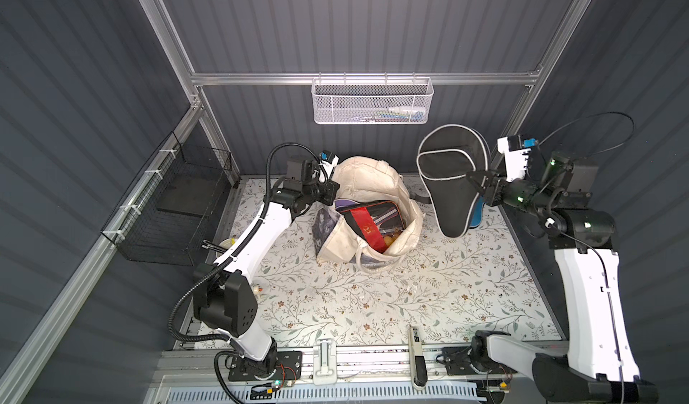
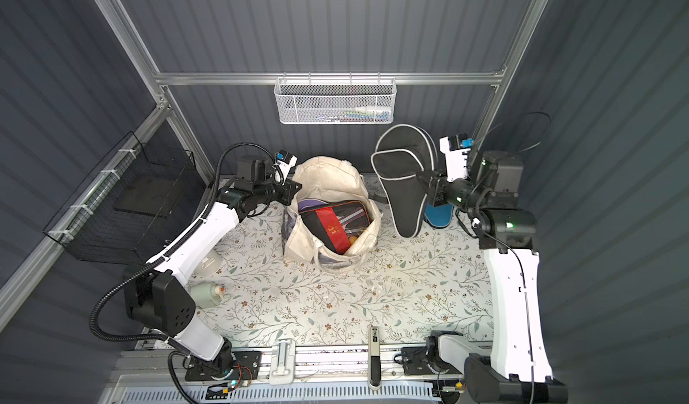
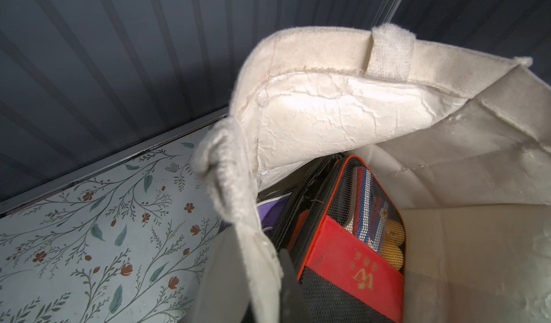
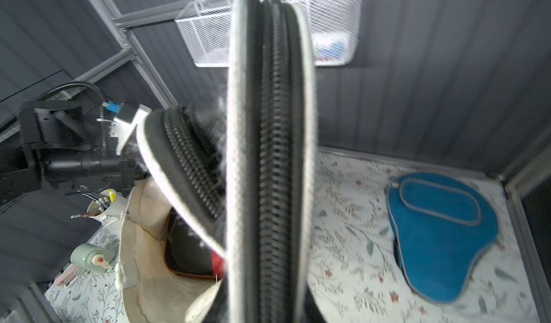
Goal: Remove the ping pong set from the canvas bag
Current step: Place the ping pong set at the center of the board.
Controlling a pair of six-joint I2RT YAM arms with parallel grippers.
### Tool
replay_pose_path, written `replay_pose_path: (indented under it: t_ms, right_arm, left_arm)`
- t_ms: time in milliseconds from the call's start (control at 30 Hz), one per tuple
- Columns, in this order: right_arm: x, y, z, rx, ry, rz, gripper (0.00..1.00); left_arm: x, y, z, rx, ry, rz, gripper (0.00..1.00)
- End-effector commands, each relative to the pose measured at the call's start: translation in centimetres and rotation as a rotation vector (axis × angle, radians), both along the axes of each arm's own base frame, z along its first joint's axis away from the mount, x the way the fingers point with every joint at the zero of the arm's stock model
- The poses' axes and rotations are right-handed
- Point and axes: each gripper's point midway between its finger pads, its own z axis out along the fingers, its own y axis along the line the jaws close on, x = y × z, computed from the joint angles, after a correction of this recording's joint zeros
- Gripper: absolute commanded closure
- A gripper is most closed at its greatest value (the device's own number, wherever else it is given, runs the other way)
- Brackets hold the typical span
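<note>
Now the left gripper (image 1: 333, 182) pinches the far-left rim of the bag (image 1: 358, 171) so its mouth gapes, while the right gripper (image 1: 477, 184) holds the black cover (image 1: 445, 167) up at far right, clear of the bag, by the blue cover (image 4: 441, 232), and the red case (image 1: 367, 225) sits inside.

The canvas bag (image 1: 358, 174) is cream, the paddle case (image 1: 367, 221) red and black, the black paddle cover (image 1: 447, 160) pale-edged, the blue paddle cover (image 4: 441, 232) too.

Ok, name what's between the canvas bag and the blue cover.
The black cover, gripped by the right claw, hangs between the canvas bag and the blue cover, in both top views.
</note>
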Motion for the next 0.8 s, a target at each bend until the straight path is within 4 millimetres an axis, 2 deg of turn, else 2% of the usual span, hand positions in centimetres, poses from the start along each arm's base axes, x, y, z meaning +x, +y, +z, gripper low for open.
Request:
replay_pose_path:
  t_ms: [0,300,400,567,633,767]
  right_arm:
    - [-2.4,-0.4,-3.8,0.101,0.166,-0.023,1.00]
    - [-4.3,-3.9,-16.8,0.130,0.517,-0.179,1.00]
    - [-4.9,-5.4,-20.0,0.075,0.602,-0.250,1.00]
    - [-5.1,-7.9,-22.0,-0.032,0.651,-0.342,1.00]
    - [-5.3,-9.7,-23.2,-0.110,0.705,-0.404,1.00]
    - [-4.7,-10.7,-25.5,-0.151,0.793,-0.412,1.00]
  left_arm:
    - [0.6,-0.9,4.2,-0.068,-0.155,-0.042,1.00]
    - [0.7,-1.8,3.9,-0.087,-0.151,-0.087,1.00]
    - [0.7,-1.8,3.4,-0.078,-0.148,-0.094,1.00]
    - [0.4,-2.4,3.8,-0.108,-0.147,-0.128,1.00]
    - [0.2,-2.6,4.1,-0.122,-0.150,-0.136,1.00]
    - [-0.1,-2.9,4.1,-0.139,-0.140,-0.154,1.00]
